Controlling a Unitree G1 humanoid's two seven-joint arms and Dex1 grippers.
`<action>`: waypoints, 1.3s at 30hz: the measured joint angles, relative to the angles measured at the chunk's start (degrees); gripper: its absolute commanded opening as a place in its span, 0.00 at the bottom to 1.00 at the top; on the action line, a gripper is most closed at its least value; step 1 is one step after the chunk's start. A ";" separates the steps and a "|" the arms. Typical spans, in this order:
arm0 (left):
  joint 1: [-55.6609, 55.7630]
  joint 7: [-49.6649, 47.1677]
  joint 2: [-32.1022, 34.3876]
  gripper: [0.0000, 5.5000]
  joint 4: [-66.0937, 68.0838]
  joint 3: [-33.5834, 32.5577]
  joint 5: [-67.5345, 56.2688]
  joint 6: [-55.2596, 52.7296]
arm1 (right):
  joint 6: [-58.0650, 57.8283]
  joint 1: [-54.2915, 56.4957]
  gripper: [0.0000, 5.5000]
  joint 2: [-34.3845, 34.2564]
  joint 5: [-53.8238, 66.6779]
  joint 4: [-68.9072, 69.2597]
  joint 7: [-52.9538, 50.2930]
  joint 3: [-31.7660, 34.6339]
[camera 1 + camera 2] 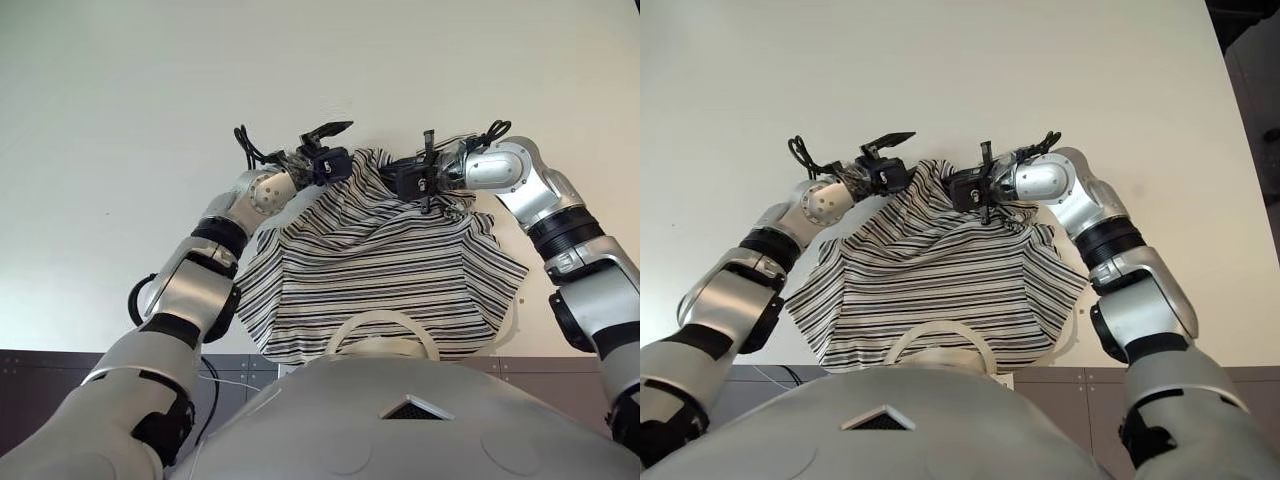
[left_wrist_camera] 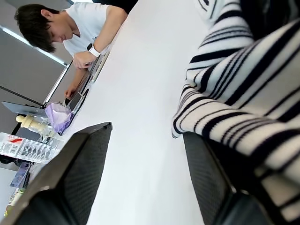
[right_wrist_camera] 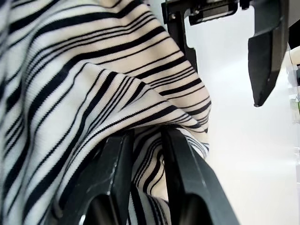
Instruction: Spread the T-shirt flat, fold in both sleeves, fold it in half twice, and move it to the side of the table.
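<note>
Table [image 1: 150,100]: white, plain top. Its near edge ran across the bottom of the head views.

Open room: a wide bare surface lay beyond the garment towards the far side. More bare surface lay off to the robot's left and right.

T-shirt [image 1: 380,270]: black-and-white striped. It lay bunched and creased on the near part of the table, in front of the robot and between the two arms. It was not spread flat, and its far portion was gathered up into a raised fold where the grippers met it.

T-shirt edges: the near hem reached the near table edge. The side edges flared outward to left and right, both well short of the table's sides.

Right gripper [image 3: 146,138]: positioned at the far right of the raised fold. Its two fingers [image 3: 115,173] were drawn close together with striped cloth pinched between them, so it was grasping the T-shirt.

Left gripper [image 1: 338,148]: positioned at the far left of the raised fold, near the right gripper. It was released, with its fingers [image 2: 79,173] spread wide and bare table showing between them. Cloth draped over one finger. The other finger stood clear of the cloth.
</note>
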State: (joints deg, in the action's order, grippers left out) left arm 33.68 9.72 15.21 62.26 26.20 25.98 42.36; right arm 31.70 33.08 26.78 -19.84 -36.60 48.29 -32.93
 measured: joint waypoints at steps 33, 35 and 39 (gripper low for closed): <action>-21.70 19.51 13.93 0.50 -40.21 2.24 -2.22 -3.39 | -7.08 -4.69 0.19 4.66 6.99 9.38 5.35 5.60; -21.68 19.82 14.43 0.50 -40.82 2.79 -2.22 -3.37 | -8.63 -0.74 0.19 3.09 9.23 7.84 4.85 8.42; -21.44 19.81 14.66 0.50 -40.92 3.42 -2.21 -3.13 | -5.73 9.04 0.19 -1.05 6.58 -2.82 -2.06 9.91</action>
State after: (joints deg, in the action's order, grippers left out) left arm 12.24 29.54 29.86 21.34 29.62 23.77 39.23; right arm 25.97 42.11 25.74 -13.27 -39.41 46.22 -23.02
